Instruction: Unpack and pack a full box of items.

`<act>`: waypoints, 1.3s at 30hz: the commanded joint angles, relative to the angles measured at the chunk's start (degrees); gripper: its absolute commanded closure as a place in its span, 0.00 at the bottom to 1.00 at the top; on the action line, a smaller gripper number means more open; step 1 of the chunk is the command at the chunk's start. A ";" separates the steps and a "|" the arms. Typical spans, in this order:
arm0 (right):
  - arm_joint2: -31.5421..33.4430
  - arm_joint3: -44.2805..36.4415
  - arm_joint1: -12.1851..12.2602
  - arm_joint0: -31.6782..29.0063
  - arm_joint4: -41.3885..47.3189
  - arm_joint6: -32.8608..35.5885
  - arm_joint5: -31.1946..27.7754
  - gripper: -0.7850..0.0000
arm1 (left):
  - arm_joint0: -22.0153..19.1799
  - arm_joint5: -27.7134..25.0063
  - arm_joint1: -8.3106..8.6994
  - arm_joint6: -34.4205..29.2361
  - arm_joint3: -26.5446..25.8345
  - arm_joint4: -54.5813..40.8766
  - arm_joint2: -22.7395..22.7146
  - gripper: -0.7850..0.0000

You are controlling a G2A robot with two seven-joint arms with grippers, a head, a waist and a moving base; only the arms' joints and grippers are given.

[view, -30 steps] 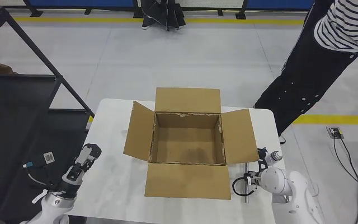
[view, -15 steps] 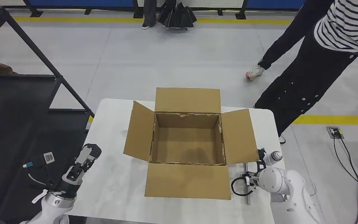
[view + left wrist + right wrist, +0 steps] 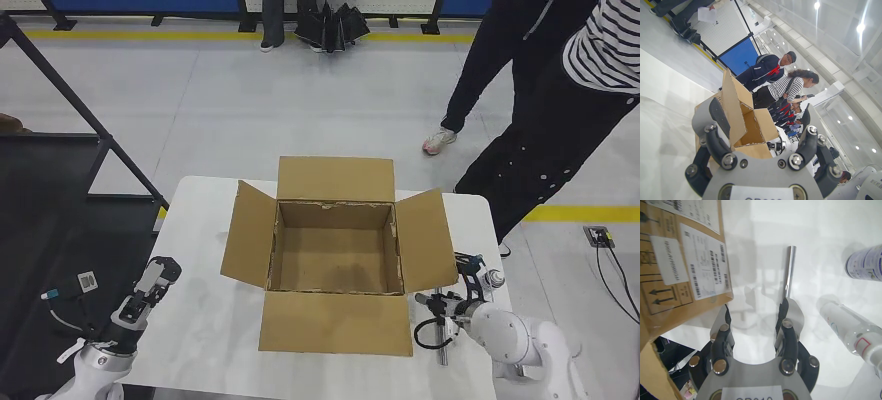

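- Box (image 3: 335,322) sits smack in the middle of the white counter (image 3: 215,330), dead centre of the top view. All four flaps are folded out and you can look straight down at its bare cardboard floor.
- The side of the box has a few white shipping labels and printed arrows on it, which fill the upper left of the right wrist view.
- Left tool (image 3: 163,268) is down in the lower left of the top view, by the counter's edge and well apart from the box. Its fingers are spread wide with nothing between them.
- Right tool (image 3: 755,307) is in the lower right of the top view, just beside the box's right-hand flap. It's spread too and pinching nothing, just hovering over bare counter.
- A shiny metal rod (image 3: 790,270) lies on the counter and runs behind one of that tool's fingers. Can't tell if they actually touch.
- Two bottles are near it: a clear one with a white cap (image 3: 844,323) at the right of the right wrist view, and a blue-labelled one (image 3: 865,264) above it at the frame's right edge.
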 commanded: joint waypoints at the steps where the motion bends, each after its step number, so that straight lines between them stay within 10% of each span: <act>1: 0.36 0.87 0.01 0.00 4.16 -1.99 -2.06 0.29 | 0.00 0.00 0.00 0.00 0.00 0.00 0.00 0.00; 16: -2.54 4.70 0.72 0.74 13.66 -8.00 -10.70 0.43 | 0.00 0.00 0.00 0.00 0.00 0.00 0.00 0.00; 31: -7.18 7.23 0.91 4.66 13.84 -14.51 -7.18 0.26 | 0.00 0.00 0.00 0.00 0.00 0.00 0.00 0.00; 39: -3.28 0.94 1.99 0.17 11.44 -16.43 -6.31 0.00 | 0.00 0.00 0.00 0.00 0.00 0.00 0.00 0.00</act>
